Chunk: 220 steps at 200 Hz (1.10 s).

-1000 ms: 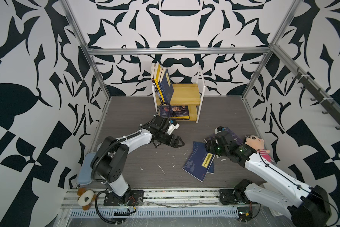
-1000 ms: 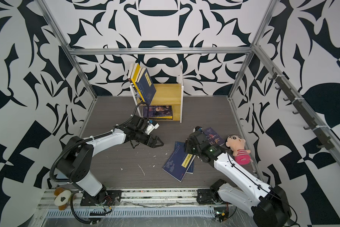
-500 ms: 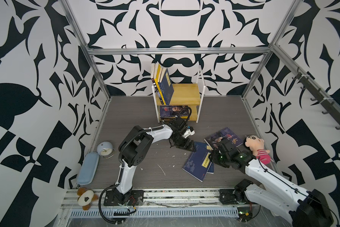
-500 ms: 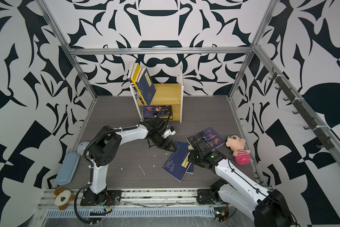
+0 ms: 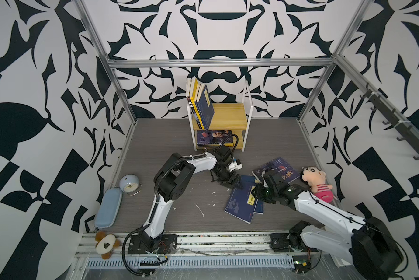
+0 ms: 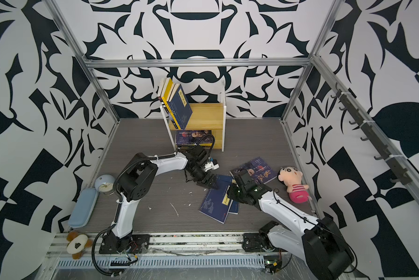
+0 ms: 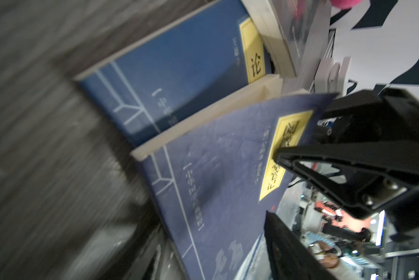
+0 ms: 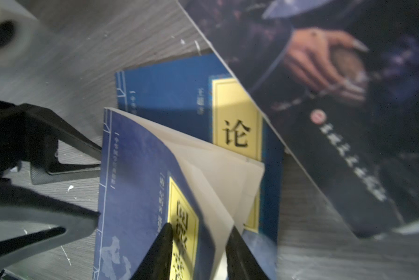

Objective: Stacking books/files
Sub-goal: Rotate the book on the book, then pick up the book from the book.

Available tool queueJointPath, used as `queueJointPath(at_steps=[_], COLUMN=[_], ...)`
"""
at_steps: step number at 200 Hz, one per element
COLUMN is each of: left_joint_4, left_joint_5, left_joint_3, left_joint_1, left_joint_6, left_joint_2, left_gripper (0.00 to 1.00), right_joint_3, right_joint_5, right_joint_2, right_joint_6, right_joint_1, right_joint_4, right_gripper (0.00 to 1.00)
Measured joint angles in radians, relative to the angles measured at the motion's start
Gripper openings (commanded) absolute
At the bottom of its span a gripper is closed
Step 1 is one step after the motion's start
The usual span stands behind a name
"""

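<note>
Against the back wall, a yellow wooden shelf unit (image 5: 230,118) in a white frame. Holds, on the upper board, a row of standing books (image 5: 207,109) leaning toward the left post: a navy cover with a yellow label in front, yellow and dark spines behind. Holds, in the lower compartment, a flat stack (image 5: 213,137) with a dark purple-blue cover on top.

Out on the grey floor (image 5: 160,140), right of centre, a top navy book (image 5: 237,203) lying slantwise over a lower navy book (image 8: 169,87), both face up with yellow title labels. Overlapping the lower one's far edge, a dark purple book (image 5: 283,169), close beside a plush doll (image 5: 316,181).

Left gripper (image 7: 271,184) low at the spine edge of the top navy book, jaws spread wide, gripping nothing; both fingertips right at that edge in the right wrist view.

Right gripper (image 8: 200,225) at the opposite, opening edge, cover curled up off fanned pages there. One finger over the yellow label, the other against the page edges, cover and pages between them. Impossible to tell whether clamped or merely straddling.

By the left wall, a light-blue pencil case (image 5: 108,207), closed, contents hidden. Just beyond it, a round pale-blue alarm clock (image 5: 130,185). On the front rail, a small brown-and-white plush (image 5: 105,243).
</note>
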Motion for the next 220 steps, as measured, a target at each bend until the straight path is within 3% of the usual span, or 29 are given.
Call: queueJointPath(at_steps=[23, 56, 113, 130, 158, 190, 220], left_joint_4=[0.031, 0.066, 0.076, 0.075, 0.076, 0.078, 0.079], left_joint_5=[0.018, 0.065, 0.069, 0.07, 0.074, 0.087, 0.101], left_joint_3=[-0.034, -0.076, -0.076, -0.076, -0.076, -0.075, -0.071], left_joint_1=[0.047, 0.105, 0.094, 0.093, 0.091, 0.089, 0.09], left_joint_6=[-0.042, -0.081, -0.106, -0.114, -0.11, -0.113, -0.106], left_joint_2=[-0.001, -0.004, -0.003, -0.001, 0.0, 0.0, -0.001], left_gripper=[0.51, 0.5, 0.47, 0.37, 0.28, 0.0, 0.0], right_joint_3=[0.021, 0.038, 0.054, 0.054, 0.054, 0.054, 0.054], right_joint_5=[-0.014, -0.041, -0.067, -0.071, -0.071, -0.071, -0.07], right_joint_2=[0.07, 0.146, 0.198, 0.198, 0.19, 0.175, 0.175], right_joint_6=[-0.016, -0.019, -0.032, -0.042, -0.047, -0.057, -0.068], right_joint_1=[0.0, 0.0, 0.001, 0.001, 0.001, 0.001, 0.001], right_joint_4=[0.05, 0.132, 0.198, 0.202, 0.202, 0.202, 0.201], right_gripper=[0.35, 0.29, 0.2, 0.17, 0.14, 0.12, 0.15])
